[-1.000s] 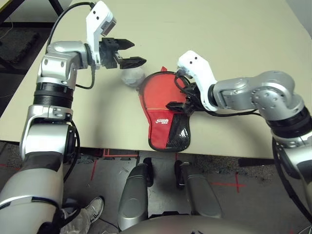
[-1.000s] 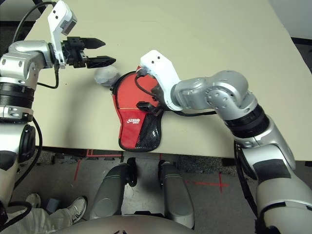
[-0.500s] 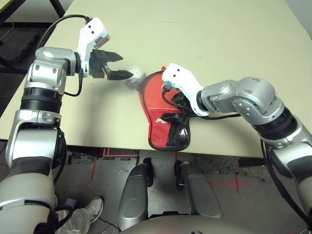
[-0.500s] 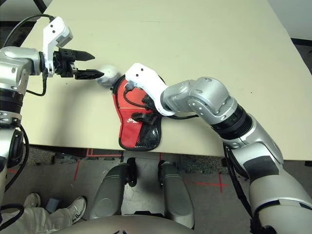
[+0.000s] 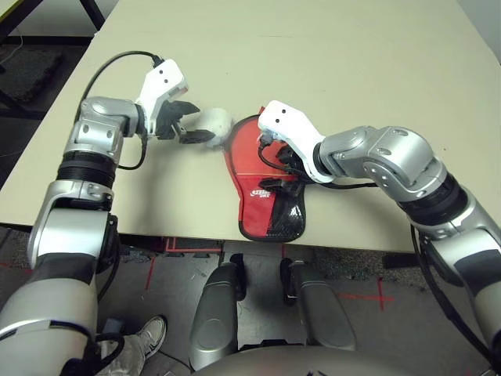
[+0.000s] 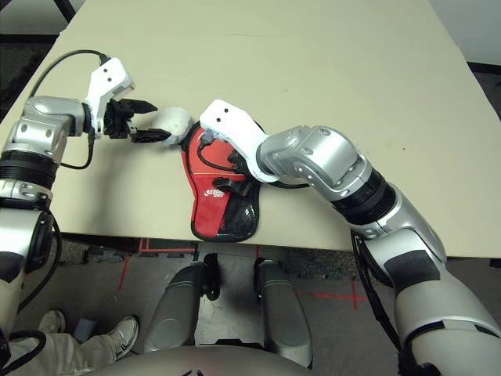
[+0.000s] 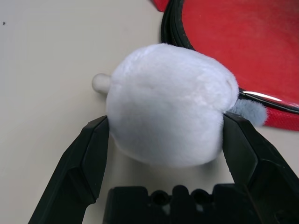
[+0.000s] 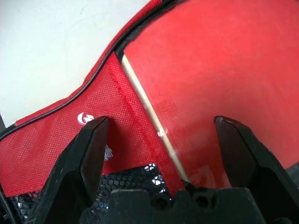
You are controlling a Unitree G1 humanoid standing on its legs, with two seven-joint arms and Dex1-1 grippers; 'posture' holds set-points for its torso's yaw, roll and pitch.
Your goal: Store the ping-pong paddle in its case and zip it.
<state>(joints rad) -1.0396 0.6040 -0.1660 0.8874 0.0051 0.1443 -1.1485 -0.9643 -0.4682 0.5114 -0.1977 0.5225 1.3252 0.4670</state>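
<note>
The case [image 5: 246,207], red fabric with black mesh and a black zipper rim, lies at the table's front edge. Inside it, in the right wrist view, lies the ping-pong paddle [image 8: 224,60], showing its smooth red face and a pale wooden edge; its handle is hidden. My right gripper [image 5: 275,168] hovers low over the case, open, with one finger over the red panel [image 8: 93,98] and the other over the paddle's face. Just left of the case sits a white fluffy wad [image 5: 215,124]. My left gripper [image 5: 196,125] is open, with its fingers [image 7: 88,158] on either side of the wad [image 7: 168,102].
The beige table [image 5: 352,47] stretches bare to the far side and right. The case's mesh end reaches slightly past the front edge. On the floor at the lower left are a person's shoe [image 5: 145,337] and red tape marks.
My left gripper has come down and toward me from above the table, and now straddles the white wad. My right gripper has slid left over the case.
</note>
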